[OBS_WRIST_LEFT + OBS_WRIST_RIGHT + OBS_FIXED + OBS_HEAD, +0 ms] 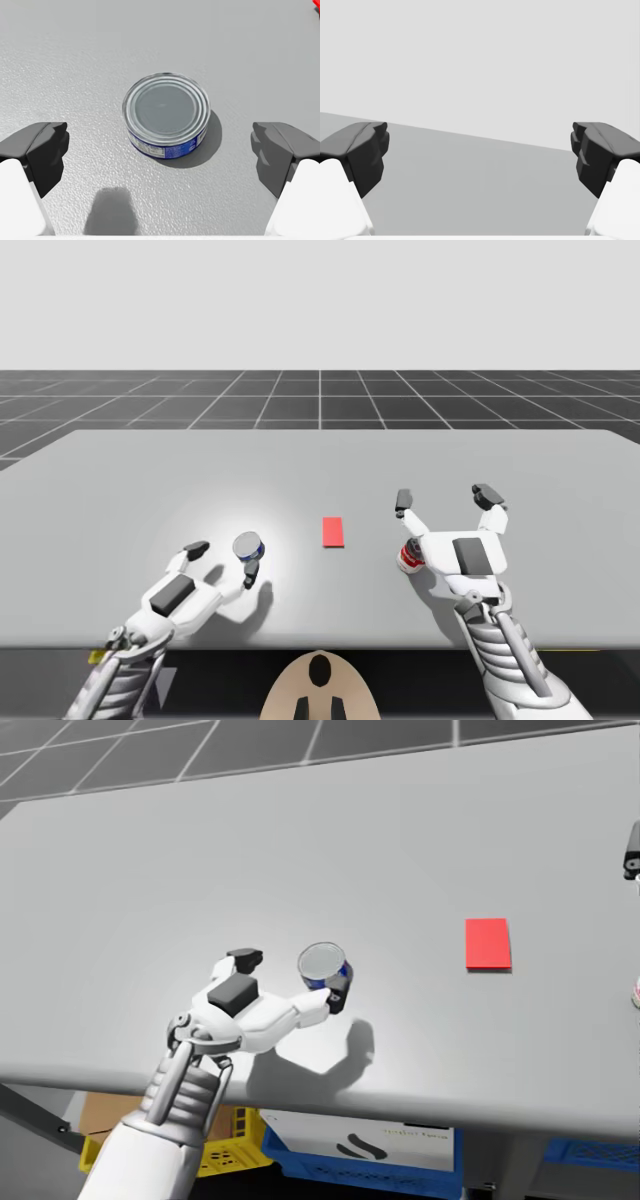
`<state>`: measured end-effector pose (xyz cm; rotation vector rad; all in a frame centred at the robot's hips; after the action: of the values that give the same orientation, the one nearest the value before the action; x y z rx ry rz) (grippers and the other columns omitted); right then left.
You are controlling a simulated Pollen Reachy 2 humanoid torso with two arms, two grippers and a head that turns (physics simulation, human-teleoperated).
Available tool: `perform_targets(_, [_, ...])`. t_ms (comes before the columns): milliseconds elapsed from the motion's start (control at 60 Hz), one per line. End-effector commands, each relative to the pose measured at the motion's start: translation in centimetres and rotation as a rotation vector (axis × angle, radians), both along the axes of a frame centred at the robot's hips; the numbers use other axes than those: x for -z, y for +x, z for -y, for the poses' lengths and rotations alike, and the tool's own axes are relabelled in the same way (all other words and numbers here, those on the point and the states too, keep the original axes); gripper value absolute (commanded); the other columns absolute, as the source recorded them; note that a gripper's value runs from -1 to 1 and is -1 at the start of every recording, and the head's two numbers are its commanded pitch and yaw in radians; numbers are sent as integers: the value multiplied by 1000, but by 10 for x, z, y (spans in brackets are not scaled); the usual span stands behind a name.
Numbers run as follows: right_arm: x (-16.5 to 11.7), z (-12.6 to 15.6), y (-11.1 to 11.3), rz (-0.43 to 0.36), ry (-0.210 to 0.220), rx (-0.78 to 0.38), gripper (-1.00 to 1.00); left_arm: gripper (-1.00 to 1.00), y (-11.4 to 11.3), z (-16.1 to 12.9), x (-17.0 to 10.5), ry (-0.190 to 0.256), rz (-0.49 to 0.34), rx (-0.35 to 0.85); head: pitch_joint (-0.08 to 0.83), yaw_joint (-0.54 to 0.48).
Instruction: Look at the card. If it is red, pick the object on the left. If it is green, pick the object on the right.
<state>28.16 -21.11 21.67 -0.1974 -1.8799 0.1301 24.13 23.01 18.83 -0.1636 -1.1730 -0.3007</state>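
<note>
The short round blue can with a silver lid stands upright on the grey table, lid facing up. It sits to the left of the flat red card, well apart from it. The card lies flat, its long side pointing away from me.

My left gripper is spread wide. The can is just ahead of it, in line with the gap between its dark fingers, and neither finger touches it.

My right gripper is also wide apart and holds nothing. A small red and white can stands beside that arm's wrist, partly hidden.
</note>
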Motion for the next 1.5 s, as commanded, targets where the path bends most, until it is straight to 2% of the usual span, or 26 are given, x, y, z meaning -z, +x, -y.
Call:
perform_targets(17, [1, -3, -1, -3, 17, 1, -1000, -1000, 20, 11, 13, 26, -29, -2, 710, 281])
perform_targets(117, [1, -3, -1, -2, 15, 0, -1000, -1000, 31, 18, 20, 41, -51, 0, 714, 279])
perform_targets(250, [0, -2, -1, 3, 15, 0, -1000, -1000, 42, 26, 28, 38, -68, -17, 715, 275])
perform_targets(433, [-1, -2, -1, 3, 15, -2, -1000, -1000, 51, 27, 35, 12, -96, -46, 713, 271])
perform_targets(550, [-1, -2, -1, 5, 15, -2, -1000, -980, 51, 28, 39, 24, -95, -46, 709, 272])
perform_targets(567, [-1, -2, -1, 5, 15, -2, -1000, -884, 51, 28, 40, 28, -92, -48, 708, 272])
perform_targets(583, [-1, -2, -1, 4, 15, -2, -1000, -92, 50, 29, 41, 30, -92, -44, 706, 272])
perform_targets(600, [-1, -2, -1, 4, 15, -2, -1000, 931, 49, 29, 41, 40, -90, -39, 706, 273])
perform_targets(633, [-1, -2, -1, 4, 15, -3, -1000, 987, 48, 30, 41, 42, -91, -38, 705, 273])
perform_targets(900, [-2, -1, -1, 7, 18, -3, -1000, 1000, 46, 30, 43, 45, -94, -34, 675, 274])
perform_targets(950, [-2, -1, -1, 7, 18, -3, -1000, 1000, 46, 30, 43, 44, -94, -33, 651, 276])
perform_targets(1050, [-2, -2, -1, 6, 18, -3, -1000, 1000, 46, 30, 43, 40, -93, -30, 535, 280])
perform_targets(1217, [0, -2, -1, -5, 27, -7, -1000, 1000, 45, 31, 41, 30, -89, -27, 404, 289])
perform_targets(1383, [0, -1, -2, -17, 40, -10, -1000, 1000, 46, 31, 32, 17, -79, -26, 351, 302])
perform_targets(1500, [1, -1, -1, -21, 40, -11, -1000, 1000, 49, 30, 12, -2, -45, -25, 332, 303])
